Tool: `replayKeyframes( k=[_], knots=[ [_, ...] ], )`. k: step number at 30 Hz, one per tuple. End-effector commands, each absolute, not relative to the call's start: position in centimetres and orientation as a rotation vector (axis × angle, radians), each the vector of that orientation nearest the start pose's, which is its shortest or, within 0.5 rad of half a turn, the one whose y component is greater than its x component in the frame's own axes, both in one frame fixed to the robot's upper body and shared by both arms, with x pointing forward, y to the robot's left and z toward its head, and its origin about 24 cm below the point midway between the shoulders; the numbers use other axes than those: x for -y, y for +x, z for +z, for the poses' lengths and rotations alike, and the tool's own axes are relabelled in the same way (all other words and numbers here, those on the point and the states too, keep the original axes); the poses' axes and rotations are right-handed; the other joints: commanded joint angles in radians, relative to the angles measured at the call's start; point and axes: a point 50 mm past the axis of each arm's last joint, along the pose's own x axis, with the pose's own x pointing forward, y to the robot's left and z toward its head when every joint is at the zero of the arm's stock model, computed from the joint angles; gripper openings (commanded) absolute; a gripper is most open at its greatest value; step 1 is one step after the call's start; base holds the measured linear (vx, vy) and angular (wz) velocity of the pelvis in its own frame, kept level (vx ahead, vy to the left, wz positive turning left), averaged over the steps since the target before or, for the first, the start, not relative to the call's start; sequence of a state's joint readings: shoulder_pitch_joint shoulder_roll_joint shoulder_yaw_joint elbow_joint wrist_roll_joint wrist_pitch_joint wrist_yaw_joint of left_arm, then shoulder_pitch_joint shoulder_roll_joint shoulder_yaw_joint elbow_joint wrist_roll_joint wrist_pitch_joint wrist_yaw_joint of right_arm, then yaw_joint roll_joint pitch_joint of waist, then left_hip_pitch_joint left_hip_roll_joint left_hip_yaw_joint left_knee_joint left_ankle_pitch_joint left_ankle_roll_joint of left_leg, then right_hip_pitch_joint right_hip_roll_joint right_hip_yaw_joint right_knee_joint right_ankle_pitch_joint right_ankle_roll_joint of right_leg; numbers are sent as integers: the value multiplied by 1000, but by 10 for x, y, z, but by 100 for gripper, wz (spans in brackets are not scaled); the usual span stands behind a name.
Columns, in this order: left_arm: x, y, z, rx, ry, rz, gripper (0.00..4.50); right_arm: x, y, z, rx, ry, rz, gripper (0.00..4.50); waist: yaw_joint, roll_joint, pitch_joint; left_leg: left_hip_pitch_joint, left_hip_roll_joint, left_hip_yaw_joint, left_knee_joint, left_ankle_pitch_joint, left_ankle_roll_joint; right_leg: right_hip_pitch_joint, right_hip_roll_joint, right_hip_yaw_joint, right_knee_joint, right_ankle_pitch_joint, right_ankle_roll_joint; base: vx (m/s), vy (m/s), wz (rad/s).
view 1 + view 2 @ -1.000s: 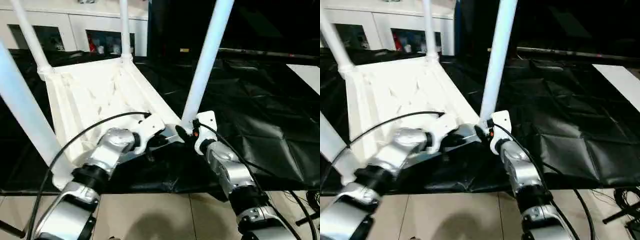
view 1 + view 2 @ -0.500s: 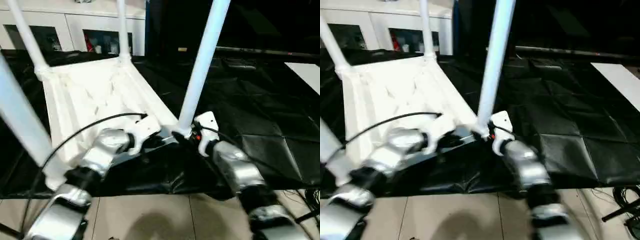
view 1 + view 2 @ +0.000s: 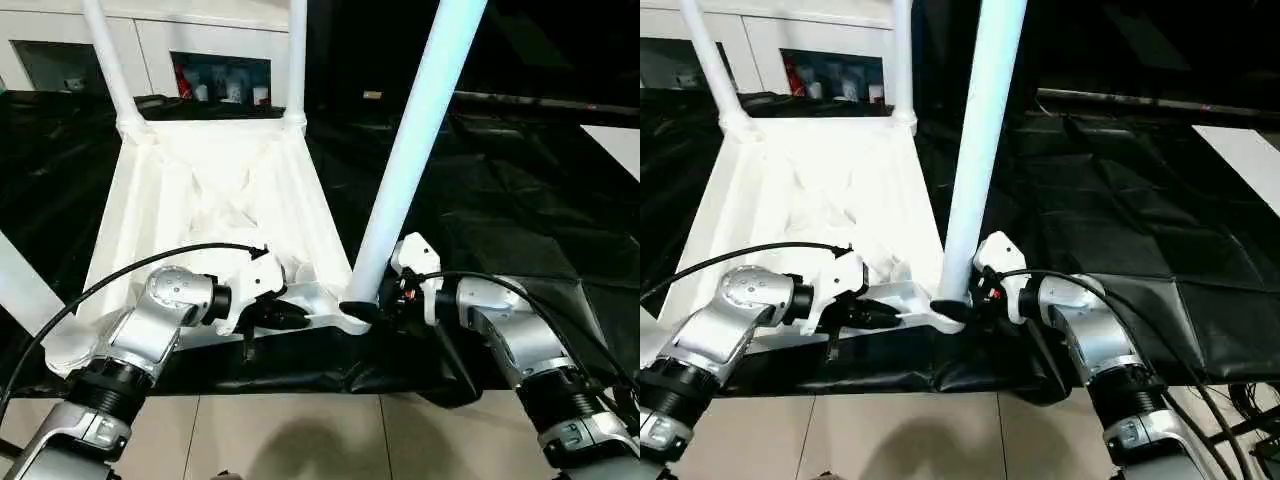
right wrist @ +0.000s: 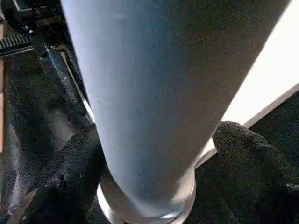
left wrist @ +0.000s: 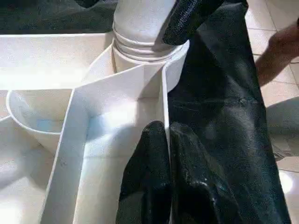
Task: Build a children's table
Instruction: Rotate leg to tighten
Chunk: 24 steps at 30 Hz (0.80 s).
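Observation:
The children's table lies upside down on the black cloth, its ribbed underside (image 3: 215,195) facing up. All of its white legs stand up from the corner sockets. My left gripper (image 3: 285,315) is shut on the thin near rim of the top; in the left wrist view its fingers (image 5: 156,182) pinch that wall beside the corner socket. My right gripper (image 3: 365,310) is shut on the base of the near right leg (image 3: 415,160), with a black finger (image 4: 60,177) on each side of the tube (image 4: 159,93).
The large table draped in black cloth (image 3: 500,180) extends far to the right, and its front edge runs just below my grippers. A white glass-door cabinet (image 3: 200,50) stands behind. Tiled floor (image 3: 300,430) lies in front. The near left leg (image 3: 20,290) rises beside my left arm.
The view has shifted. The small table has swung square to me and its near edge has come closer to the cloth's front edge. Both grippers keep their hold.

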State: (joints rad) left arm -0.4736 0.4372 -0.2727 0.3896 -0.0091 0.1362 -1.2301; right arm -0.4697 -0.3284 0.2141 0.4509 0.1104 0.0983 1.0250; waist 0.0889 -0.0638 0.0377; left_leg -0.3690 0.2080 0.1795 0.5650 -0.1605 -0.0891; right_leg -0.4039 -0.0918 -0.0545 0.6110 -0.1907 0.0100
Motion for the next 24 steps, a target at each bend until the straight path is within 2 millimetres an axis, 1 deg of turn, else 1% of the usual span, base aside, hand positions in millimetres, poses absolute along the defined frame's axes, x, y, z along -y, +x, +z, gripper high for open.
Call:
replayKeyframes(
  k=[1, 4, 6, 9, 11, 15, 18, 19, 20, 22, 23, 24],
  knots=[
    [-135, 288, 51, -402, 340, -1431, 0, 131, 308, 51, -297, -278, 1171, 347, -3, -6, -52, 10, 21, 4, -59, -213, 44, 44, -39, 36, -65, -167, -200, 0, 0, 0],
    [-136, 288, 52, -405, 341, -1431, 0, 131, 308, 51, -302, -283, 1178, 317, -3, -6, -52, 10, 21, 4, -59, -219, 39, 43, -40, 37, -66, -180, -195, 0, 0, 0],
    [-136, 288, 52, -407, 340, -1427, 0, 131, 309, 51, -302, -276, 1176, 309, -4, -6, -53, 11, 21, 3, -58, -212, 38, 44, -39, 37, -64, -166, -196, 0, 0, 0],
    [-136, 288, 53, -408, 339, -1425, 0, 131, 309, 51, -304, -274, 1176, 280, -4, -7, -54, 10, 20, 4, -57, -199, 43, 45, -38, 37, -62, -146, -200, 0, 0, 0],
    [-137, 288, 53, -410, 342, -1421, 0, 131, 309, 50, -307, -272, 1176, 257, -4, -6, -53, 11, 20, 4, -57, -201, 43, 45, -38, 37, -62, -147, -202, 0, 0, 0],
    [-137, 289, 53, -412, 335, -1417, 0, 131, 308, 48, -314, -247, 1170, 247, -4, -5, -53, 11, 20, 4, -57, -209, 40, 45, -39, 37, -63, -155, -202, 0, 0, 0],
    [-137, 290, 52, -408, 338, -1399, 0, 131, 307, 43, -318, -221, 1149, 227, -4, -5, -53, 12, 21, 3, -58, -216, 37, 45, -39, 37, -64, -165, -200, 0, 0, 0],
    [-136, 297, 49, -406, 352, -1325, 0, 131, 308, 37, -320, -220, 1073, 222, -5, -4, -53, 12, 21, 3, -58, -222, 32, 43, -38, 37, -64, -169, -199, 0, 0, 0],
    [-135, 298, 49, -406, 355, -1313, 0, 131, 309, 36, -320, -221, 1060, 222, -7, -5, -51, 11, 20, 3, -59, -229, 28, 42, -38, 37, -66, -179, -196, 0, 0, 0],
    [-131, 310, 46, -408, 367, -1191, 0, 131, 313, 24, -346, -201, 908, 213, -8, -9, -49, 15, 17, 3, -61, -266, 4, 39, -40, 38, -77, -273, -171, 0, 0, 0],
    [-124, 317, 45, -401, 356, -1135, 0, 129, 315, 17, -367, -172, 823, 213, -8, -8, -48, 16, 17, 2, -63, -277, -1, 39, -41, 38, -80, -302, -162, 0, 0, 0],
    [-122, 319, 45, -398, 351, -1119, 0, 128, 315, 15, -374, -163, 799, 209, -8, -10, -48, 15, 17, 1, -63, -283, -7, 38, -41, 38, -82, -324, -153, 0, 0, 0]
  ],
)
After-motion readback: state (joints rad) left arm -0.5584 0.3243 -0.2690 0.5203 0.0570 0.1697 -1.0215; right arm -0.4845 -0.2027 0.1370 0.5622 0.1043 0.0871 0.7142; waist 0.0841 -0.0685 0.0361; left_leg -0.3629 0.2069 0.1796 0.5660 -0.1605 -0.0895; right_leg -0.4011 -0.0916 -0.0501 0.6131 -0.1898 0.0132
